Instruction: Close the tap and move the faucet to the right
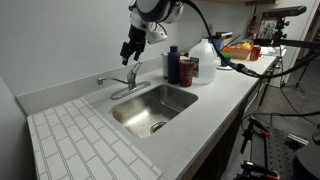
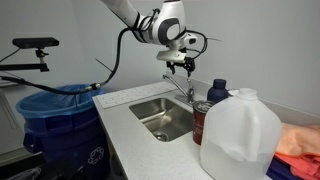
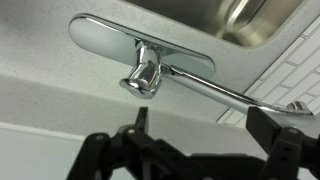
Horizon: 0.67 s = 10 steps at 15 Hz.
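While your end effector (image 3: pixel 205 140) hangs over the mixer with its fingers (image 3: pixel 140 128) spread wide and nothing between them, the tap (image 3: pixel 143 76) sits below and a little ahead of it. In the wrist view the tap lines up with that one finger, not with the middle of the gap, so I judge you need a sideways shift before you come down on it. The faucet (image 3: pixel 235 93) juts from the same chrome base at the back edge of the sink (image 3: pixel 250 25). Its long axis runs across the wrist view, roughly along the line between your fingers and roughly along the sink's rim, out over the surface (image 1: pixel 215 85) towards the tiled drainboard (image 1: pixel 80 140). In an exterior view the end effector (image 1: pixel 133 50) is clearly above the mixer, not touching it.
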Each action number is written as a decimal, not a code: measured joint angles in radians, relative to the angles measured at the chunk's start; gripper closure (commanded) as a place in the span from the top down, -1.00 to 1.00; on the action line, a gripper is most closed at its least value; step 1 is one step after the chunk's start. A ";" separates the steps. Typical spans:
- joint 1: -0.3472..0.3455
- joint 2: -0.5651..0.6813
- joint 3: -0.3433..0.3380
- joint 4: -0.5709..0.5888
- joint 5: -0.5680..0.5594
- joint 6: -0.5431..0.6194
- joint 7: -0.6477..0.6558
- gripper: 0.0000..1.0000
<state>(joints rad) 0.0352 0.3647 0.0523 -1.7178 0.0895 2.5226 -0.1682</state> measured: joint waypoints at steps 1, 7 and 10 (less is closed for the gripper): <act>0.000 0.004 0.000 0.002 0.000 0.000 0.000 1.00; -0.014 0.020 0.000 0.007 0.002 -0.015 0.002 1.00; -0.021 0.022 0.001 0.007 0.008 -0.052 0.005 1.00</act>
<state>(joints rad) 0.0141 0.3868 0.0528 -1.7109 0.0977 2.4707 -0.1631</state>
